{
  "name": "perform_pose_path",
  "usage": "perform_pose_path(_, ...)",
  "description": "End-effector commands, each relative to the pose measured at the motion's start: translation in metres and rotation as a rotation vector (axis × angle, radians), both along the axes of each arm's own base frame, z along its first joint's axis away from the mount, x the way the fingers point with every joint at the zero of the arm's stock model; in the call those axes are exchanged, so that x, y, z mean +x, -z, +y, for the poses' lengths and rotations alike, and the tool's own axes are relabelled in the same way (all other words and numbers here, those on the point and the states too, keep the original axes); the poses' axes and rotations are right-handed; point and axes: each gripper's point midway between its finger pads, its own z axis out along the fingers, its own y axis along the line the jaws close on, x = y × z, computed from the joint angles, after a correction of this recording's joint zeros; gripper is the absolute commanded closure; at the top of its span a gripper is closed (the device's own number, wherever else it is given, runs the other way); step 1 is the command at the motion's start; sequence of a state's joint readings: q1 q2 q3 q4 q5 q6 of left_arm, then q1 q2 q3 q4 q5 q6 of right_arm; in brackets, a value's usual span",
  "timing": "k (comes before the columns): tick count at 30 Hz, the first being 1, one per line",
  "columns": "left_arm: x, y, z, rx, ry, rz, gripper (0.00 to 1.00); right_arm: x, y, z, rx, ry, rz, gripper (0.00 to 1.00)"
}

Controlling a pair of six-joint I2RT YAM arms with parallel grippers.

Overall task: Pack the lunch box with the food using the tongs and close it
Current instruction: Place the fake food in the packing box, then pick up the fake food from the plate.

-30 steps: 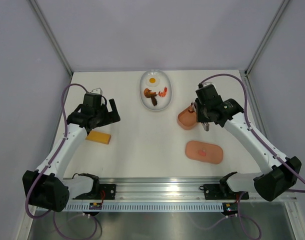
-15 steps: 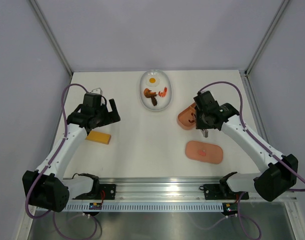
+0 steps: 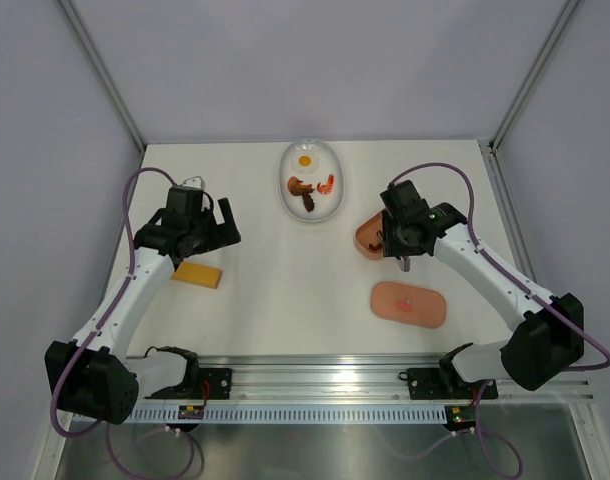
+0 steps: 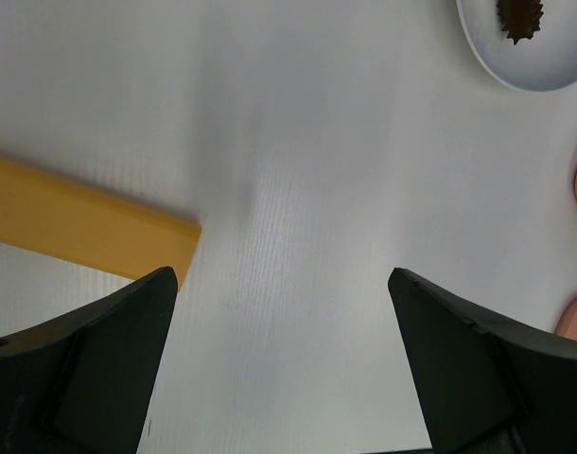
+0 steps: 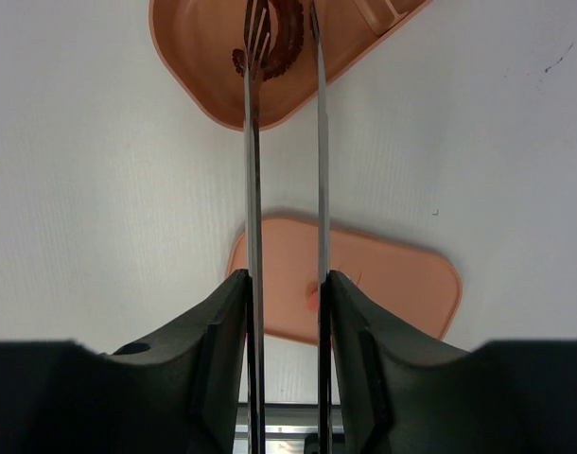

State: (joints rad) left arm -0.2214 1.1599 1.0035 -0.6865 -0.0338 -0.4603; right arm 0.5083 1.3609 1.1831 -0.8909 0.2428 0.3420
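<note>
Your left gripper (image 4: 281,279) hangs wide open and empty beside the yellow block (image 4: 80,222), well apart from the white dish (image 3: 290,165) of food. Your right gripper (image 5: 284,284) pinches the tongs (image 5: 251,189). Their long axis points straight ahead into the lunch box (image 5: 194,57), tips at a brown piece (image 5: 284,47) inside it, and the lid (image 5: 393,284) lies beneath the claw.

No lettering, numbers, labels or brand names are showing legibly in any view. The flat salmon-pink plastic lid (image 3: 425,308) is carrying one small red mark near its middle, but it is showing too small and blurred to read as a letter or sign.
</note>
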Motion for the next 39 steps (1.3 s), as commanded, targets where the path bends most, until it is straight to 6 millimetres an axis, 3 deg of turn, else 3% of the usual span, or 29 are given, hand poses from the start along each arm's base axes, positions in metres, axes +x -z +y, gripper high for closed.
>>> perform_pose_path(1, 0.003, -0.008, 0.0, 0.006, 0.011, -0.046, 0.01, 0.012, -0.007, 0.006, 0.029, 0.01, -0.043, 0.54)
perform_pose_path(10, 0.002, -0.008, 0.001, 0.011, 0.011, -0.048, 0.01, 0.014, -0.01, 0.008, 0.037, 0.007, -0.048, 0.51)
perform_pose_path(22, 0.001, -0.014, 0.008, 0.039, -0.006, -0.061, 0.01, 0.019, -0.05, 0.013, 0.079, -0.017, -0.121, 0.53)
perform_pose_path(34, -0.002, -0.018, 0.01, 0.044, -0.014, -0.069, 0.01, 0.058, -0.08, 0.037, 0.125, -0.048, -0.195, 0.52)
perform_pose_path(39, -0.007, -0.021, 0.015, 0.058, -0.024, -0.082, 0.01, 0.08, -0.078, 0.058, 0.143, -0.081, -0.172, 0.52)
